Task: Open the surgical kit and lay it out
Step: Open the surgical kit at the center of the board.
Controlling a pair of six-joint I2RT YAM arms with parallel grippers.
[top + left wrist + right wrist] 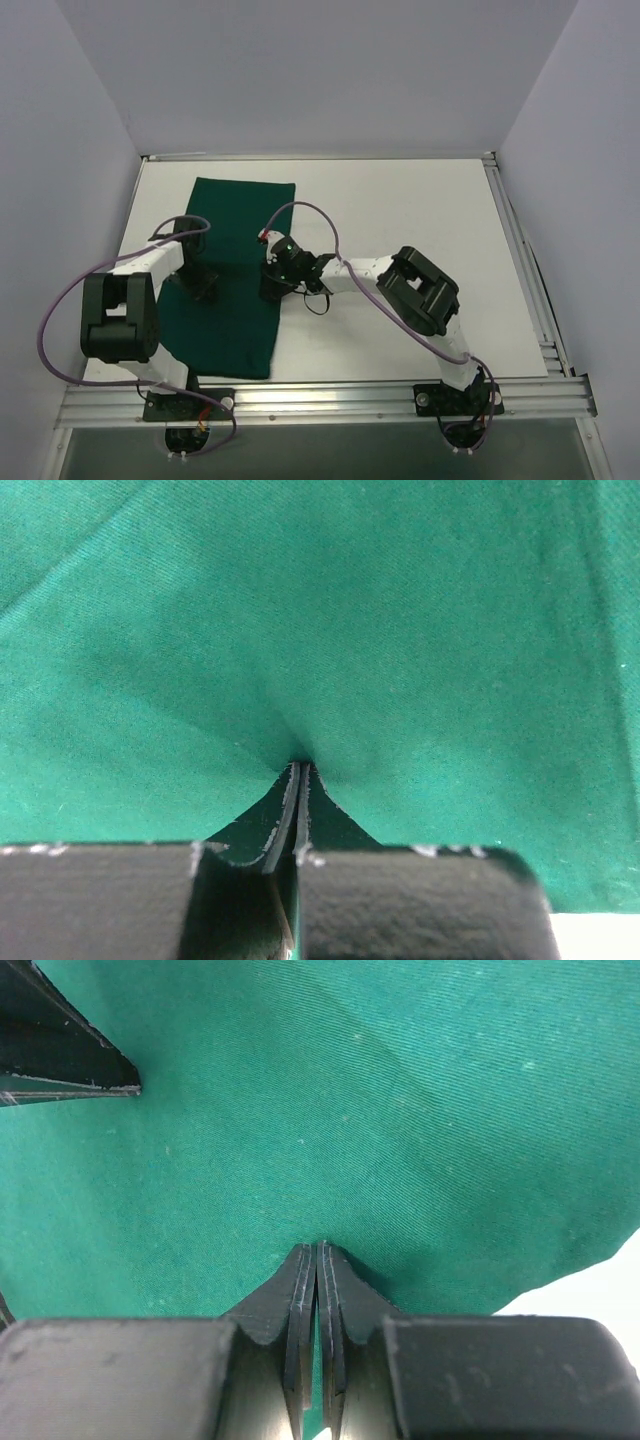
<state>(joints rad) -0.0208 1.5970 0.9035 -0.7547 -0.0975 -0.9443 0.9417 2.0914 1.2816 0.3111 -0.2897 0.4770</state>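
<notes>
The surgical kit shows only as its dark green cloth wrap (240,215), a long flat strip on the left half of the white table. No tray or steel tools are in view. My left gripper (205,288) is down on the cloth's left side. Its jaws (300,765) are shut, and the cloth (400,630) puckers in towards their tips. My right gripper (272,290) is at the cloth's right edge, shut (317,1245) with its tips in the cloth (400,1110). A left gripper finger (60,1065) shows at the upper left of the right wrist view.
Bare white table (400,220) lies to the right of the cloth and behind it. Aluminium rails run along the right side (522,260) and the near edge (330,400). Grey walls close in the left, back and right. Purple cables loop off both arms.
</notes>
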